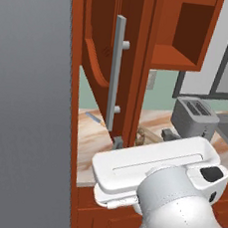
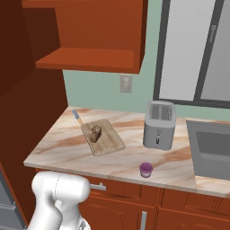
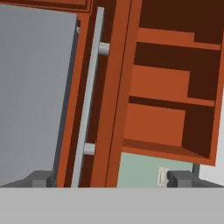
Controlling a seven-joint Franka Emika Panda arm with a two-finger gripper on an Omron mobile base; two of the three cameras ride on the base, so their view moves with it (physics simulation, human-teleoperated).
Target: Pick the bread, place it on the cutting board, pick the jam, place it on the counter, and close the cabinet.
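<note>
Here the right view shows the whole of the cutting board (image 2: 108, 141).

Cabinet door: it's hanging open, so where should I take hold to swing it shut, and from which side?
Grip the long grey bar handle on the cabinet door, about midway between its two standoffs. The bar stands off the panel, so the open jaws can straddle it. In the hand view it already lies between the fingertips; come straight on, jaws across the bar.
</note>
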